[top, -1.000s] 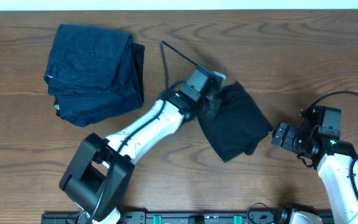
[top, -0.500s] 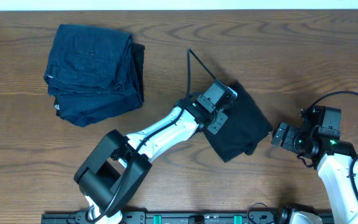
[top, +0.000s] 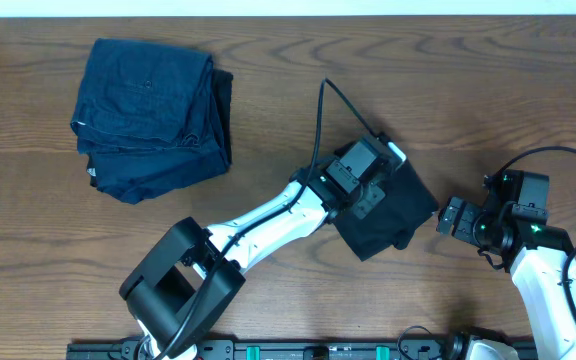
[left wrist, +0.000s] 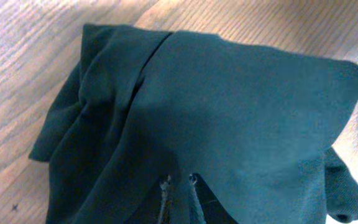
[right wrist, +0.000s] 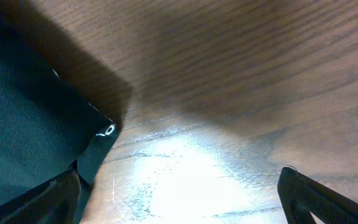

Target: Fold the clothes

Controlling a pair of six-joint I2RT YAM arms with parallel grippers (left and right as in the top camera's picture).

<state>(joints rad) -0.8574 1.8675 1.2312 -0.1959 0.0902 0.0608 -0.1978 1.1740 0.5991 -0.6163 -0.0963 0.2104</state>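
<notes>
The black T-shirt [top: 408, 205] lies bunched in a rough square on the wooden table, right of centre. My left gripper [top: 376, 192] is over its left half. In the left wrist view the T-shirt [left wrist: 229, 106] fills most of the frame, and the two fingertips [left wrist: 179, 182] are close together with a fold of fabric pinched between them. My right gripper [top: 446, 217] is just right of the shirt, open and empty. In the right wrist view its fingers [right wrist: 179, 199] stand wide apart over bare wood, and the shirt's edge [right wrist: 23, 124] lies at the left.
A folded dark blue denim-like stack [top: 148, 115] sits at the back left of the table [top: 298, 60]. The left arm's black cable [top: 320, 130] arcs above the shirt. A rail [top: 268, 350] runs along the front edge.
My left gripper has moved right and slightly toward the front, across the shirt from its left edge, taking fabric with it. The right arm has not moved.
</notes>
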